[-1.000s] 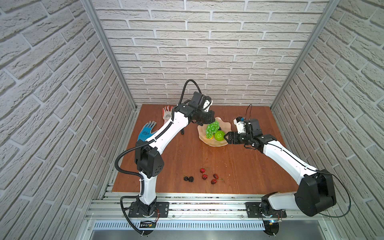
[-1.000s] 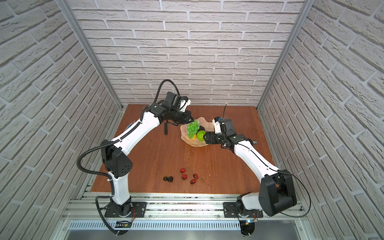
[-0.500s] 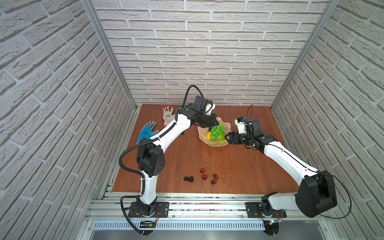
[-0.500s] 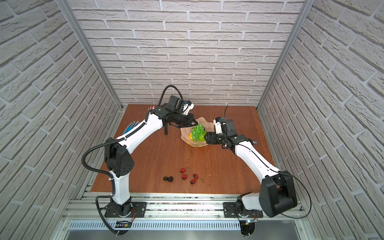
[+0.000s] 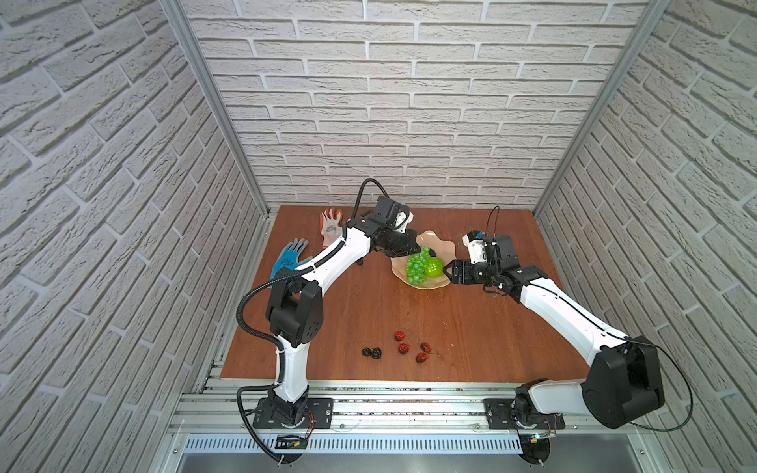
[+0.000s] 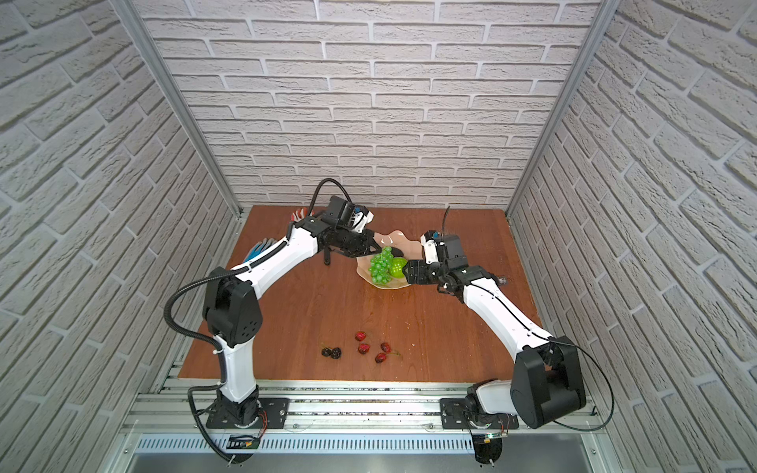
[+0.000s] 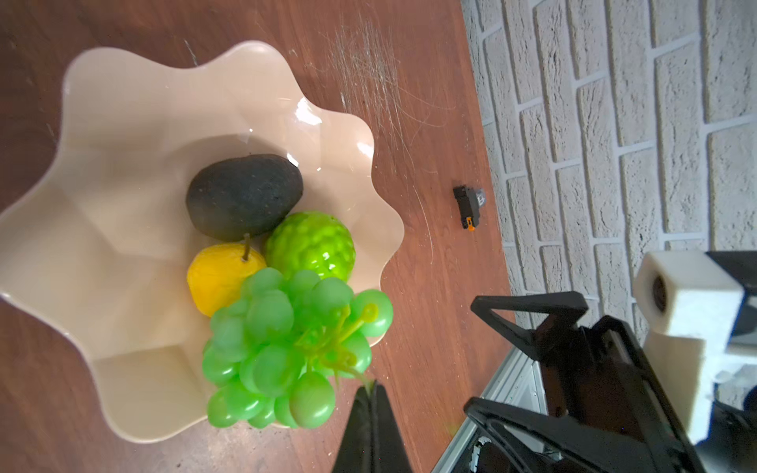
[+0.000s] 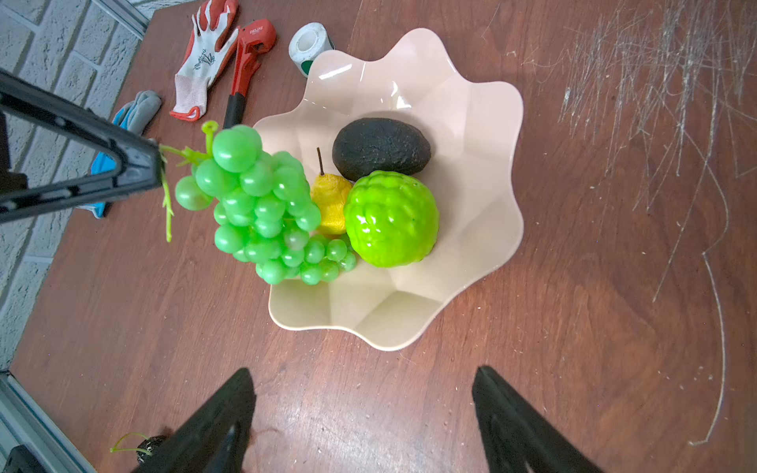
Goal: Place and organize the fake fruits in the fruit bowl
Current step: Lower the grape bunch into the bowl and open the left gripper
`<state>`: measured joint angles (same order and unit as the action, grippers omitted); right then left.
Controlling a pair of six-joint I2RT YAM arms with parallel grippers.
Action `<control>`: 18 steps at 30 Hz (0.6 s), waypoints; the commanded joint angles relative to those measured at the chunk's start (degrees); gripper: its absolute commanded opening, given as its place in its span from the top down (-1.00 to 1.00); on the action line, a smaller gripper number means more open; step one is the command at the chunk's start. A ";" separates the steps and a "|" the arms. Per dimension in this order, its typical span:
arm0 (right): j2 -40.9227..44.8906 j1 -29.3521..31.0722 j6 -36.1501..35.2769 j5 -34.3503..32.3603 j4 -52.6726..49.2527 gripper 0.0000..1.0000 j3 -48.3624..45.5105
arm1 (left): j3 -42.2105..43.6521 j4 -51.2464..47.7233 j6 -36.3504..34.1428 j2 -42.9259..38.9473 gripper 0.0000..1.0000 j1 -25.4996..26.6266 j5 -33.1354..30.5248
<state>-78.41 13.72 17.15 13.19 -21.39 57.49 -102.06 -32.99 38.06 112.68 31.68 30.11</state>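
We see a wooden table [image 5: 368, 303] walled in by white brick, with two white robot arms reaching toward a peach-pink fruit bowl [image 8: 475, 135] with a wavy rim, set toward the back middle. The left gripper [image 7: 370, 393] has its jaws pressed together on the thin stem of the green grape bunch [image 8: 262, 204]. The bunch hangs at the bowl's rim on that arm's side, partly above the bowl and partly above the table. Inside the bowl lie a blackish avocado [image 8: 381, 149], a bumpy bright-green ball [image 8: 391, 219] and a small yellow fruit [image 8: 332, 200], packed close together.

The right gripper [image 8: 362, 374] hovers just beside the bowl's right-hand rim, jaws spread wide and holding nothing.

A white tape roll [image 8: 309, 43] sits just beside the bowl's far rim. Next to it lie a red pipe wrench [image 8: 245, 61] and a red-and-white glove [image 8: 205, 53], with a blue glove [image 5: 288, 260] nearer the left edge. Well apart, near the front, two blackberries [image 5: 371, 352] and four small dark-red berries [image 5: 404, 349] lie on bare wood. A small black part [image 7: 469, 207] lies near the brick wall
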 commanded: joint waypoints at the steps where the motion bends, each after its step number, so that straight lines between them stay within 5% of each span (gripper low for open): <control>1: -0.72 -0.24 -0.56 0.74 2.23 -0.69 0.28 | 0.48 1.85 -1.90 -2.11 1.00 -1.04 0.85; 18: -3.09 -0.26 -1.50 1.48 2.23 -0.69 1.79 | -4.91 -2.95 -4.03 4.86 1.00 -3.37 -4.90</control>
<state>-81.45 13.69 16.88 14.04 -21.19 57.74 -105.14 -34.83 35.51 116.27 28.97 26.96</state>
